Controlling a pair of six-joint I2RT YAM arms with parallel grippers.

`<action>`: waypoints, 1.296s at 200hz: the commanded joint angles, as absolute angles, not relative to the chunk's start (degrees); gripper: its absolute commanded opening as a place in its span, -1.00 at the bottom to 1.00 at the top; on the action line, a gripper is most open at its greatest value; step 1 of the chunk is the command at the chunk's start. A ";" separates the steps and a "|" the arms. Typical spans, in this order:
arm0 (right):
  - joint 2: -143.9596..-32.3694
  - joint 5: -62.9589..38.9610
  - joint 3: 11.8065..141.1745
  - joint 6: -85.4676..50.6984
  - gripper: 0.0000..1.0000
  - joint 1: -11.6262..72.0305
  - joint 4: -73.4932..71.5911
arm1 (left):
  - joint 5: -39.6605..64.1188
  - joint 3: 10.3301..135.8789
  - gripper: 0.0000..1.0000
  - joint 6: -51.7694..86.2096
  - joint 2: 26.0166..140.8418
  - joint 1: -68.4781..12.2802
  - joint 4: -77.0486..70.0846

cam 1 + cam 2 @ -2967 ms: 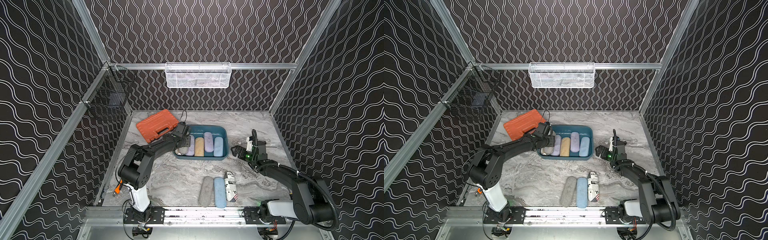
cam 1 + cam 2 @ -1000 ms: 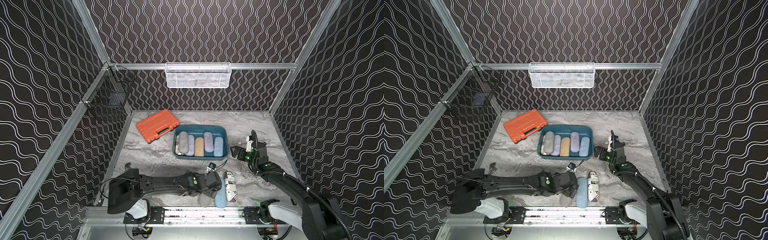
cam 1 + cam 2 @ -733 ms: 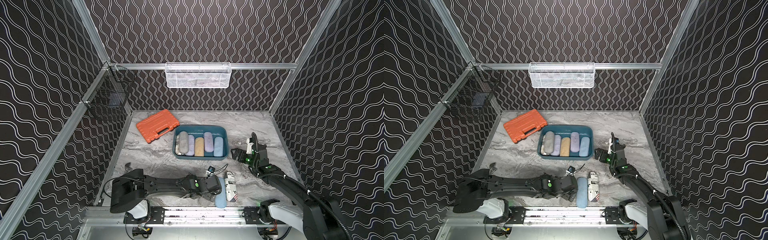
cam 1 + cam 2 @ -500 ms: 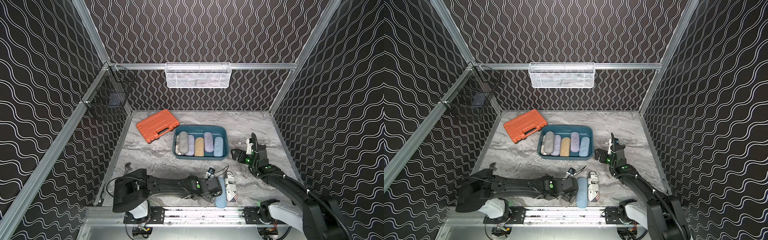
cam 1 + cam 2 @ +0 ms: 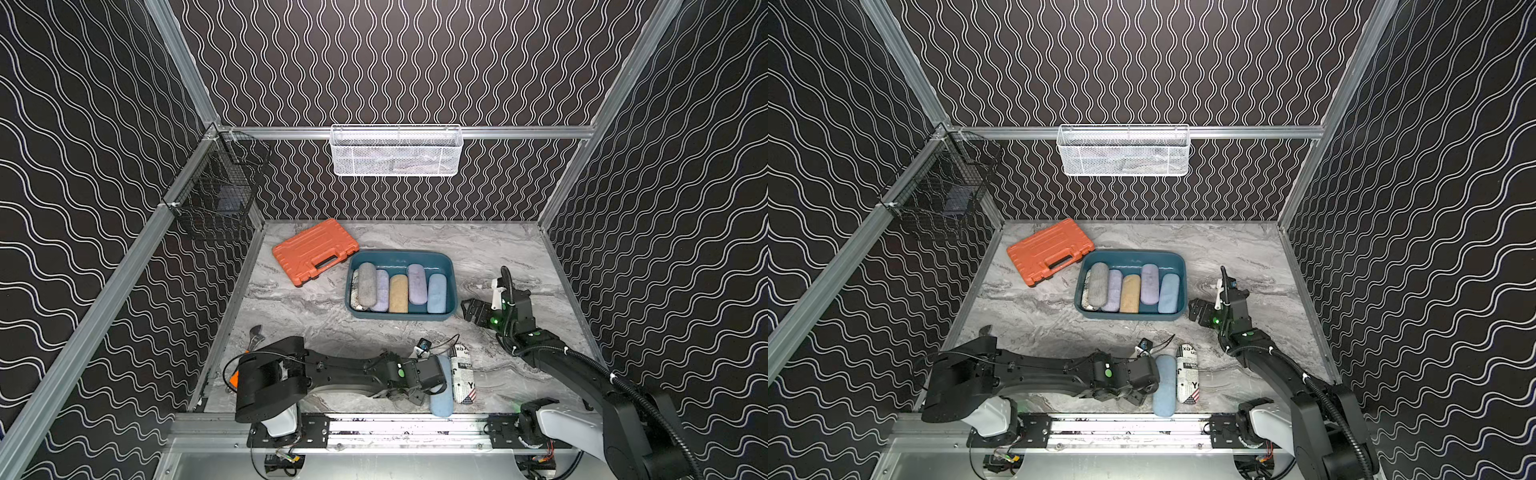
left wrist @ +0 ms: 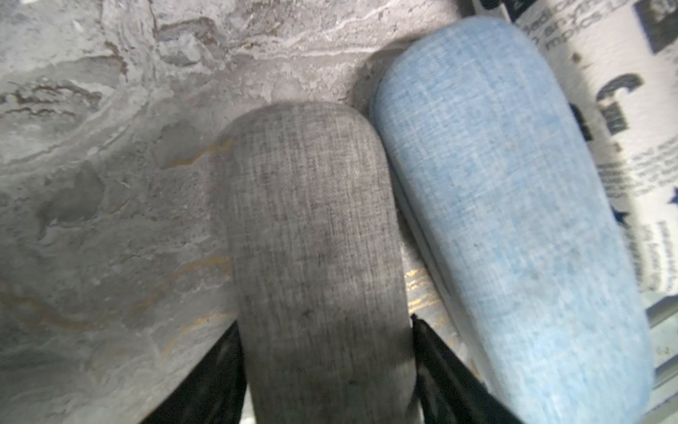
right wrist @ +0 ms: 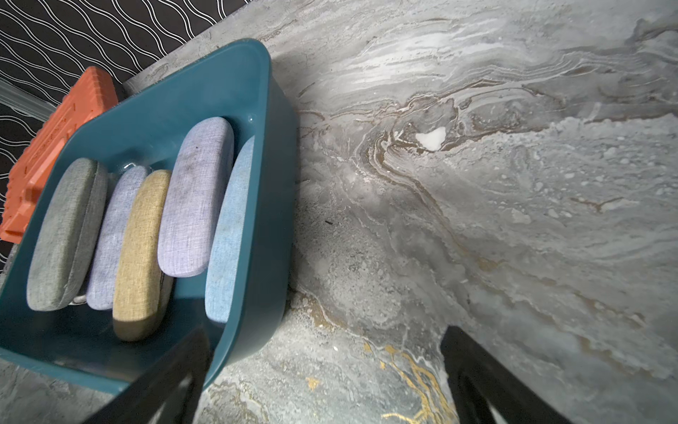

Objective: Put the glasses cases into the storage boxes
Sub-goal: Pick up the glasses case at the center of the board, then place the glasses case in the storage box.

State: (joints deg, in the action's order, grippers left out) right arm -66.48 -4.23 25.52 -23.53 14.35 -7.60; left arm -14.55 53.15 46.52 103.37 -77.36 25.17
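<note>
The left claw [image 6: 325, 325] clasps the grey case [image 6: 308, 202] across its width, just beside the light blue case [image 6: 513, 220]; the grey case's long axis points straight ahead.

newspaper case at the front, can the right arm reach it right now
Probably yes: the right pincer is open and empty, with only bare table between it and the newspaper case.

Top views are evenly lit and sharp; the left wrist view is dim and soft, its newspaper-printed case [image 6: 623, 110] blurred, perhaps by motion.
</note>
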 commanded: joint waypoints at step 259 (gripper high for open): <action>-71.62 -3.06 26.50 -24.06 1.00 13.97 -10.24 | -13.01 79.88 0.23 28.87 109.50 -39.60 21.52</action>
State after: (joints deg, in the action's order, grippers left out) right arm -71.05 -3.68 25.98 -23.53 14.09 -8.08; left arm -15.77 79.59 29.21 107.42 -41.58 25.98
